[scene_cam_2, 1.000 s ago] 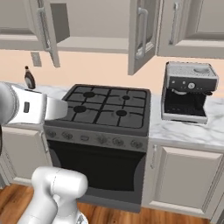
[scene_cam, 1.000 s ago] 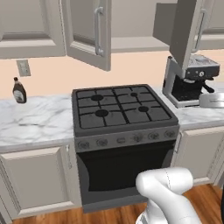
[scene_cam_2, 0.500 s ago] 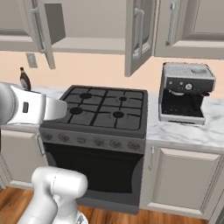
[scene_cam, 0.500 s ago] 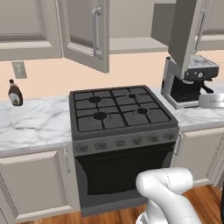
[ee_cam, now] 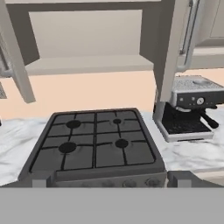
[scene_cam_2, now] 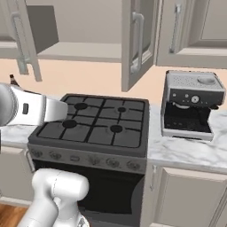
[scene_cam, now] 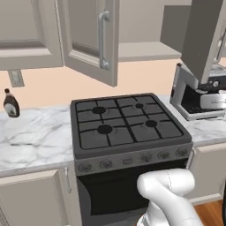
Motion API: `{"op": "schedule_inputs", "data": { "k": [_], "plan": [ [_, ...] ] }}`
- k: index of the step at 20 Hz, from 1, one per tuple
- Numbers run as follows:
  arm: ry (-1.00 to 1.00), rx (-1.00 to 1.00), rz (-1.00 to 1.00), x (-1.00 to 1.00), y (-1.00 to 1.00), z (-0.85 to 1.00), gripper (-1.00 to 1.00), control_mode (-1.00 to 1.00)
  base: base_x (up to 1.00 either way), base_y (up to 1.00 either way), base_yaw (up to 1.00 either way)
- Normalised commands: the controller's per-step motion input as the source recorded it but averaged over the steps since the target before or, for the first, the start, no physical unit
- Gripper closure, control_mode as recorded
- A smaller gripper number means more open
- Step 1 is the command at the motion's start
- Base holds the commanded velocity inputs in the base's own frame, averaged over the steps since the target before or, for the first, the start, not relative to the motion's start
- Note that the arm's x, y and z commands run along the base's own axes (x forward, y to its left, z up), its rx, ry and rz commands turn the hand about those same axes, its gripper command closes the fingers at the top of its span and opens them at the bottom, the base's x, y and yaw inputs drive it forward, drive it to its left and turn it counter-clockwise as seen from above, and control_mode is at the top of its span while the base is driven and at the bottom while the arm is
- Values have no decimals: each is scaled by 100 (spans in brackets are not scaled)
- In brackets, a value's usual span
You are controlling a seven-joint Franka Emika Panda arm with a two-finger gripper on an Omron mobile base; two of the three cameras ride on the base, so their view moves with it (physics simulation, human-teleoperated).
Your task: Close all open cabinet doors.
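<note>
Nothing closed yet: the left cabinet door (scene_cam: 90,39) and right cabinet door (scene_cam_2: 135,40) above the stove (scene_cam_2: 95,124) both swing open (gripper's state, cannot tell).

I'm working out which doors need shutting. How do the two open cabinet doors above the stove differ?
Left door hangs over the stove's left side; right door hangs by the coffee machine. From the left base view, the left door shows its handle, the right door its plain back. Both are taupe-grey and swung outward.
</note>
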Motion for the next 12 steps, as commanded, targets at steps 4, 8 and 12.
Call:
{"op": "schedule_inputs", "data": {
  "k": [4,8,12],
  "plan": [
    [0,0,0,0,0,0,-100,100,52,0,0],
    [0,0,0,0,0,0,-100,100,42,0,0],
    [0,0,0,0,0,0,-100,100,35,0,0]
  ]
}}
